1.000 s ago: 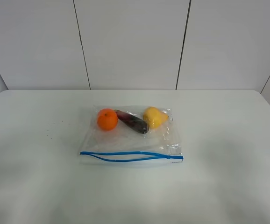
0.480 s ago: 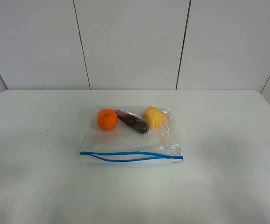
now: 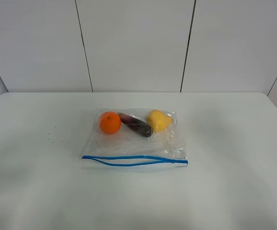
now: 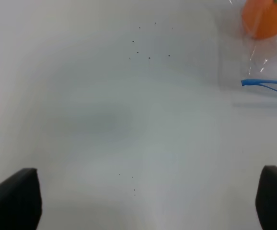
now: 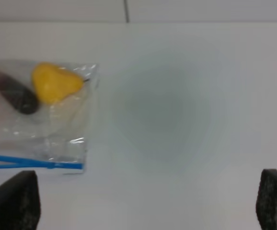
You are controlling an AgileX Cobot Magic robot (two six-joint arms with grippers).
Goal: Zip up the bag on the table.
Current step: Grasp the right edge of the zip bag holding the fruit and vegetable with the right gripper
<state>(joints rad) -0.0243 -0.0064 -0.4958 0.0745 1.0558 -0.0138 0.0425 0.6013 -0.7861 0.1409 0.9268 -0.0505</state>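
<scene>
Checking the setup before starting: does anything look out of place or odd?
Only small things. The bag lies unsealed: its blue zip strip gapes, the two tracks apart along most of the near edge. A few dark specks dot the table left of the bag. Nothing is spilled.

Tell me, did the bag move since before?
No. The bag lies in the same spot, just as far from the back edge of the table as before.

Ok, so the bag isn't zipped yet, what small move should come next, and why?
Probably ease the right tool toward the right end of the blue zip strip on the bag, to pin it. The strip's two tracks gape mid-length, and both it and the left tool stand open over the table, off the bag.
</scene>
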